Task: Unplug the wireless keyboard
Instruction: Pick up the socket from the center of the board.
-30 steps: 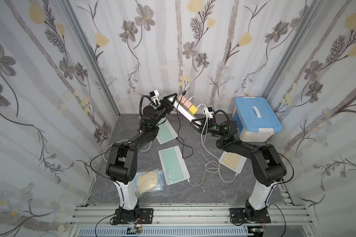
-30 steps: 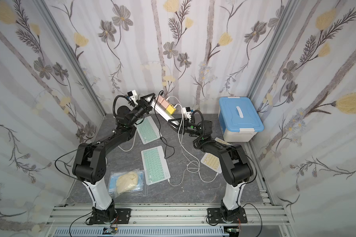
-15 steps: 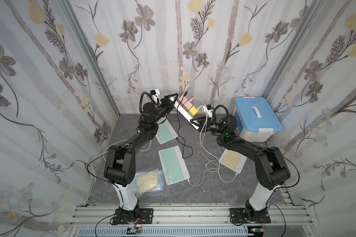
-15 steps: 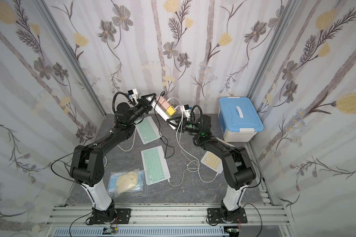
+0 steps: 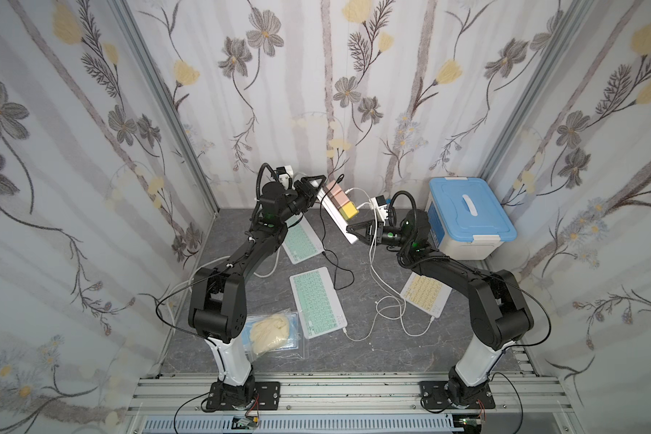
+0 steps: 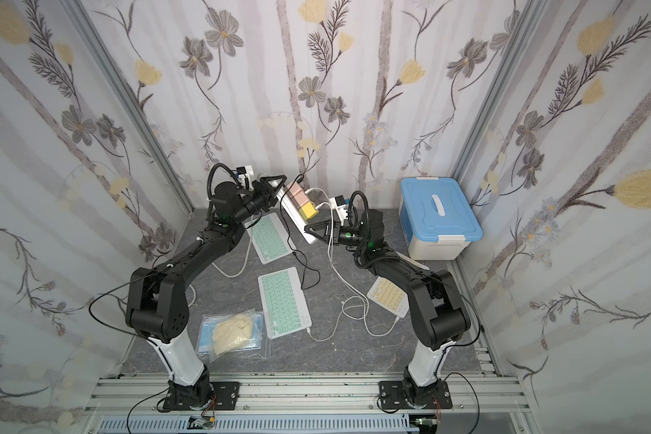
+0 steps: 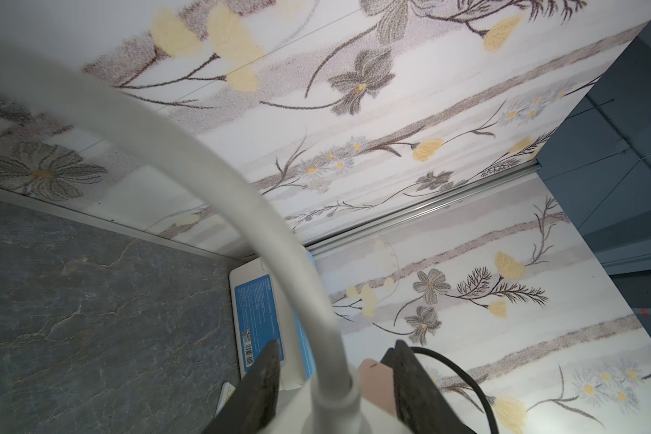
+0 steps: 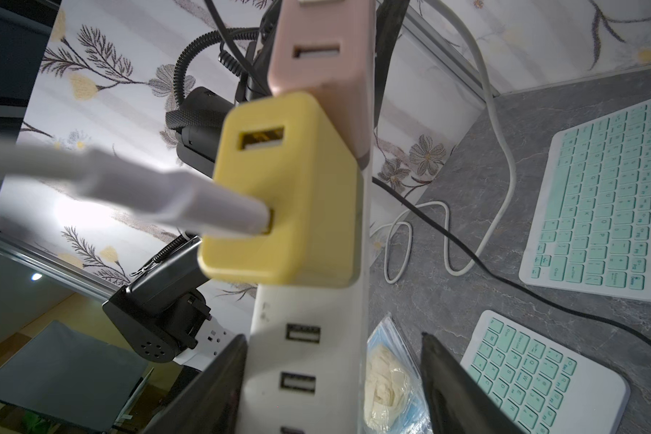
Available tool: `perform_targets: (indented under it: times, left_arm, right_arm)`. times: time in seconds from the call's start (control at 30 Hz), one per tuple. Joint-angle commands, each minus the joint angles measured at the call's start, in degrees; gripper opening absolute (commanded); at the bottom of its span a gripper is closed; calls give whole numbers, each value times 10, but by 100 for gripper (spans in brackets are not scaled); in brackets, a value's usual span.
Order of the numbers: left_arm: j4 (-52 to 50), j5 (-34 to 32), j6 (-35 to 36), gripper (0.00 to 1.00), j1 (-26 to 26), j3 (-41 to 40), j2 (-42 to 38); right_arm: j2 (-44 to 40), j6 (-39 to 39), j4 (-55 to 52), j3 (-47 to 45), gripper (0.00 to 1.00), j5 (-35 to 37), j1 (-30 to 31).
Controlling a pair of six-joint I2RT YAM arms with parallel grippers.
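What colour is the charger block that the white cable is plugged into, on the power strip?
Yellow. The charger block shows best in the right wrist view.

Power strip [image 5: 339, 221] back centre, above table [image 5: 373, 349]; box [image 5: 466, 210] right; bag [image 5: 275, 332] front left, keyboard [image 5: 316, 302] beside it.

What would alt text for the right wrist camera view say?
A white power strip stands between open dark jaws. A yellow charger plugged into it holds a white cable; a pink charger sits beside it. Two mint keyboards lie on the grey table.
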Motion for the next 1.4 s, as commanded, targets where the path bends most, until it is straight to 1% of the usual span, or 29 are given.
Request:
perform_targets:
  times: [0.0, 0.1, 0.23, 0.3, 0.37, 0.47, 0.53, 0.6, 0.63, 0.67, 0.7, 0.73, 0.77, 0.83, 0.87, 0.93, 1.03, 1.13, 1.23, 1.33, 1.37]
  left_arm:
    - [14, 0, 0, 0, -1, 21, -7]
    - [4, -1, 3, 0, -1, 24, -5]
    - [-1, 1, 5, 0, -1, 27, -2]
    - [-4, 4, 5, 0, -2, 30, -1]
    - [-7, 5, 3, 0, -2, 30, 2]
    - [-12, 10, 3, 0, -2, 35, 6]
    - [-12, 13, 3, 0, -2, 38, 7]
    - [-9, 17, 0, 0, -2, 41, 11]
    - [-3, 17, -2, 3, -2, 39, 11]
    - [10, 17, -7, 12, -2, 36, 12]
    - [28, 17, -13, 23, -2, 30, 13]
    - [48, 17, -21, 38, -1, 24, 14]
    - [73, 18, -28, 49, 0, 19, 17]
    - [107, 19, -38, 66, -1, 10, 18]
    - [118, 18, -39, 70, 0, 6, 19]
    - [133, 15, -38, 74, -2, 0, 17]
    - [150, 13, -35, 80, -4, -2, 16]
    - [136, 13, -27, 81, -5, 1, 19]
    - [129, 11, -24, 80, -9, 7, 24]
    - [108, 4, -12, 73, -12, 13, 24]
    - [102, 0, -7, 69, -14, 12, 22]
  right_arm:
    - [-7, -9, 12, -4, 71, -13, 6]
    - [-4, -5, 16, 0, 71, -19, 13]
    - [3, 28, 49, -1, 71, -19, 17]
    - [9, 45, 66, -1, 65, -18, 17]
    - [19, 73, 94, -2, 55, -20, 17]
    - [30, 114, 139, -8, 32, -20, 18]
    - [35, 140, 166, -11, 20, -19, 18]
    - [38, 164, 190, -14, 11, -15, 17]
    - [40, 178, 202, -15, 5, -13, 17]
    - [41, 194, 217, -17, 0, -11, 17]
    - [42, 210, 236, -18, 0, -7, 18]
    - [45, 234, 262, -19, 0, -5, 17]
    - [49, 260, 291, -20, 0, -3, 17]
    - [56, 307, 340, -21, 0, 4, 17]
    - [59, 324, 354, -21, 0, 11, 17]
    - [59, 339, 364, -20, 0, 19, 18]
    - [50, 332, 346, -17, 0, 23, 20]
    - [43, 328, 335, -13, 0, 25, 21]
    - [42, 331, 333, -15, 0, 25, 24]
    - [42, 331, 334, -20, 0, 29, 25]
    - [42, 331, 334, -21, 0, 30, 25]
